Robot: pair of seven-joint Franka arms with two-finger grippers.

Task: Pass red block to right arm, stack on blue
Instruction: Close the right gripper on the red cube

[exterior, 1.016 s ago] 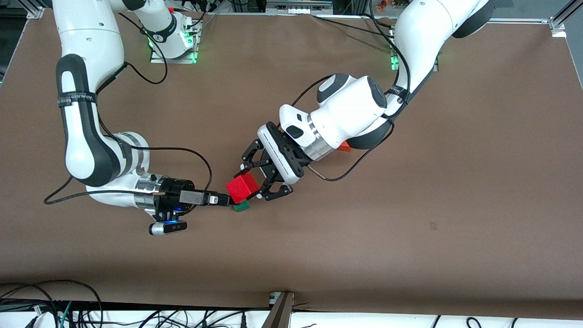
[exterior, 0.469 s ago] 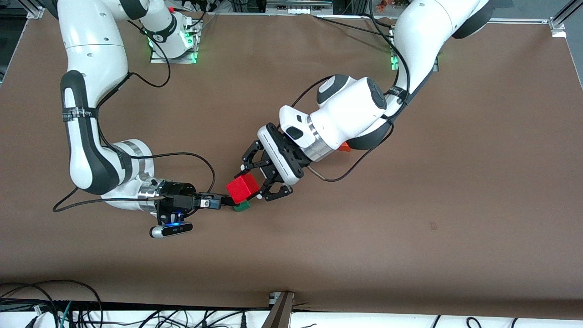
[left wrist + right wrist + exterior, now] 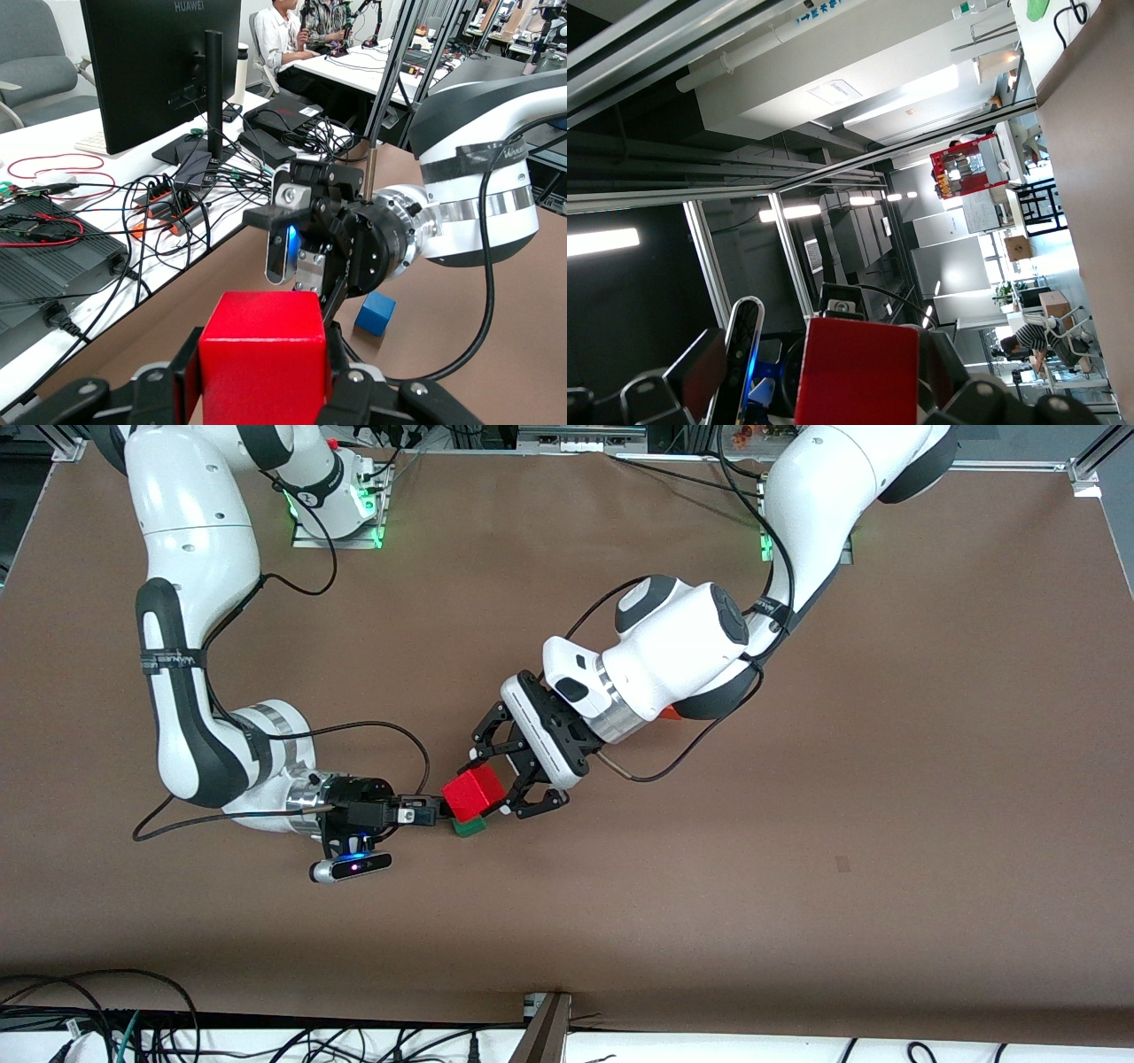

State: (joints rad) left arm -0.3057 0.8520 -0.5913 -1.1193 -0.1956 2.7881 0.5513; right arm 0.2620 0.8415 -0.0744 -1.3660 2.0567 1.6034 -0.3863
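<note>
2 grippers meeting mid-table for the handover.
Left gripper (image 3: 503, 778) pinches the red block (image 3: 473, 793) over the green cube (image 3: 469, 826); right gripper (image 3: 432, 812) spread wide beside it. Block looks rigid, light, smooth: you'd take its 2 free faces squarely.

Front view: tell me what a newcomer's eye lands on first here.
The red block stands out, held in the air by the shut left gripper above the middle of the brown table, right over a green cube. The right gripper points at it with its fingers open, from the right arm's end. A blue cube shows only in the left wrist view, on the table under the right arm's wrist.
</note>
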